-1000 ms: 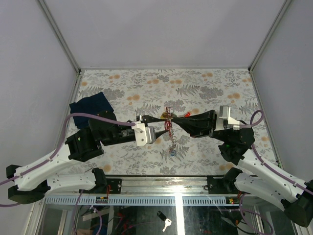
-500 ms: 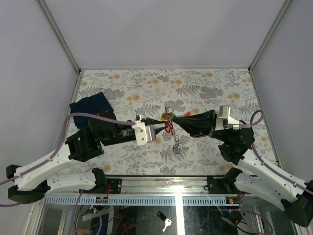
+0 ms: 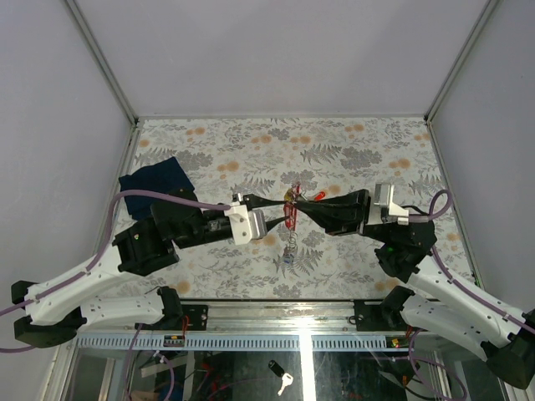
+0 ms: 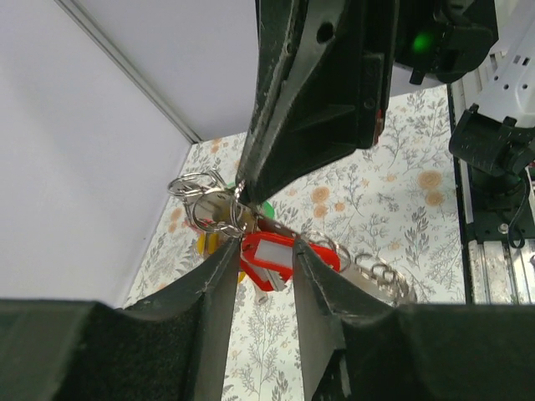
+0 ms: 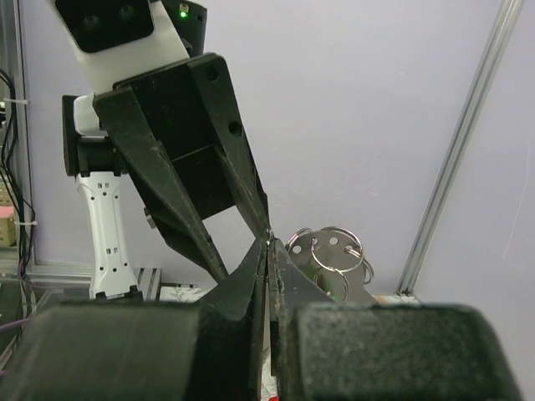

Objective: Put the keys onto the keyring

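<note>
— Where's the keyring (image 4: 203,203) right now?
— Up off the desk (image 3: 351,150), pinched at my right gripper's (image 5: 267,242) pressed-together tips. A chain dangles beneath it. A red tag (image 4: 267,255) sits between my left gripper's (image 4: 261,249) parted fingers; gripping or not, I can't tell.

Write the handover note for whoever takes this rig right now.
Right gripper: shut on the keyring, holding the bunch in the air over the middle of the table.
Left gripper: open, jaws either side of the red key tag, no clear grip.
A green tag and a yellow tag sit in the same bunch; a chain dangles below it.
Done: keyring is up and presented.
Left: which keys are already threaded cannot be told; check, then thread the rest.
</note>
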